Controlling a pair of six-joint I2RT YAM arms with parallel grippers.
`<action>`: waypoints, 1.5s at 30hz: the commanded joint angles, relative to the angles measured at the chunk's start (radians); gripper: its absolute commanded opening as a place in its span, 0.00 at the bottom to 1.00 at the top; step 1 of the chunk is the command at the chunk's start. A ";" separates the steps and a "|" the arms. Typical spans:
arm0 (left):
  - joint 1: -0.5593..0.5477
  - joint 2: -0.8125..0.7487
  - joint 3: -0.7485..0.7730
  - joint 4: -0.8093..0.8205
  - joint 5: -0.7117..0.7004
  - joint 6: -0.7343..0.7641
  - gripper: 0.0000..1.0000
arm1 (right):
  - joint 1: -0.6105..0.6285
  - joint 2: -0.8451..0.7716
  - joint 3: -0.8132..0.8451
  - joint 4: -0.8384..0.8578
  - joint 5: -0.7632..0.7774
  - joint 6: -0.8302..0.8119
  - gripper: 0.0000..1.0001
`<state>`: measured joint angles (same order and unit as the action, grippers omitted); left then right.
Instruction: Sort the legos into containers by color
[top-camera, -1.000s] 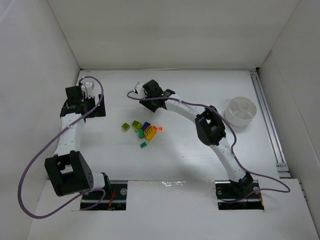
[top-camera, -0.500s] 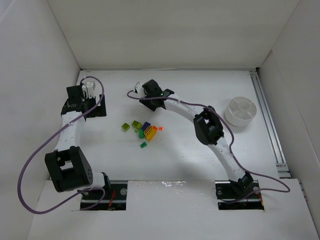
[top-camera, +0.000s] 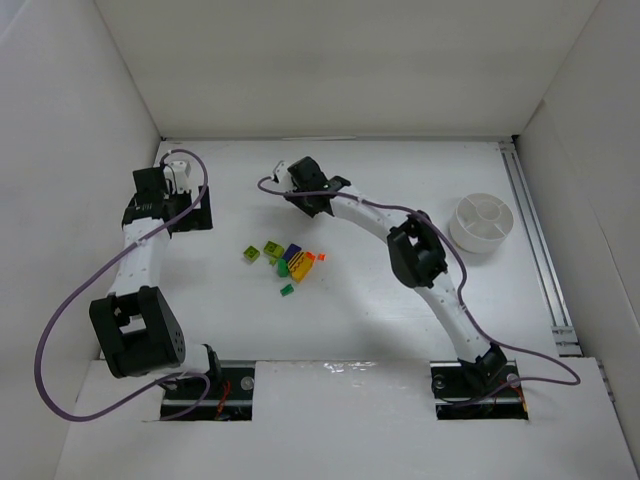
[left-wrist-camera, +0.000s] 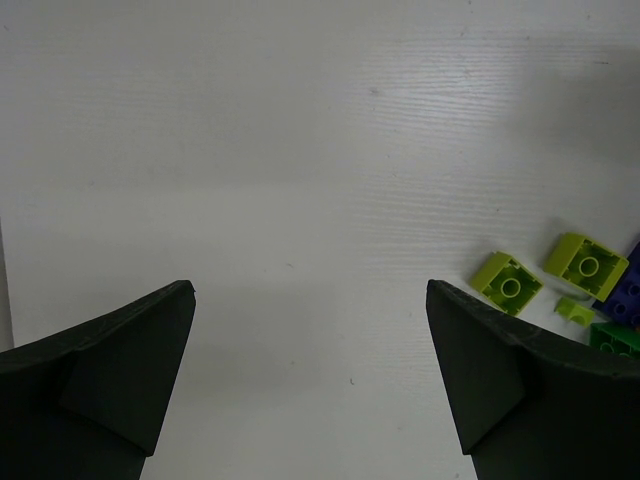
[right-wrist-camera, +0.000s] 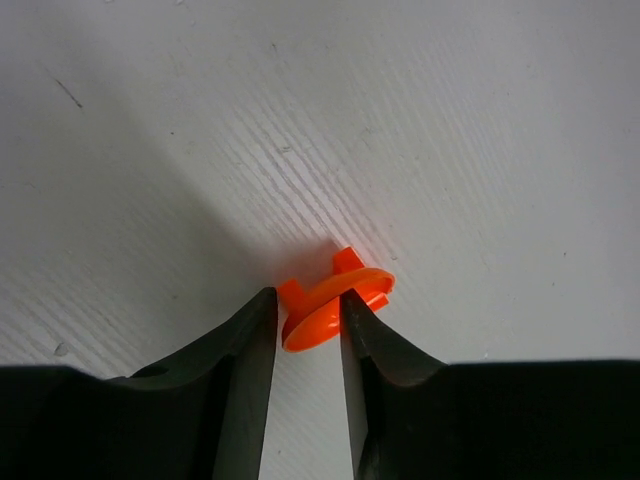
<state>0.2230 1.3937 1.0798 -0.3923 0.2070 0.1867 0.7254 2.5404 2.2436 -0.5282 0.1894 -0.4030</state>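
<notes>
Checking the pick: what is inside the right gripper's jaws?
An orange lego, pinched by the right gripper. Its lower part is hidden behind the fingers.

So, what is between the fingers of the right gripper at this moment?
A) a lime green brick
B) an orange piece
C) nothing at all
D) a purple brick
B: in the right wrist view the right gripper has both fingers pressed against the sides of a small orange piece.
</notes>
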 joint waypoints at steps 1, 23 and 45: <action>0.004 -0.001 0.049 0.012 0.009 0.010 1.00 | -0.009 -0.011 0.004 0.008 0.016 0.024 0.36; -0.007 -0.064 0.026 0.076 0.100 0.030 1.00 | -0.203 -0.653 -0.370 -0.249 -0.513 0.220 0.00; -0.163 -0.102 -0.006 0.125 0.157 -0.070 1.00 | -0.902 -1.210 -0.783 -0.737 -0.801 -0.056 0.00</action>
<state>0.0589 1.3128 1.0698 -0.2947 0.3340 0.1326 -0.1410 1.3468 1.4754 -1.2003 -0.5442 -0.4252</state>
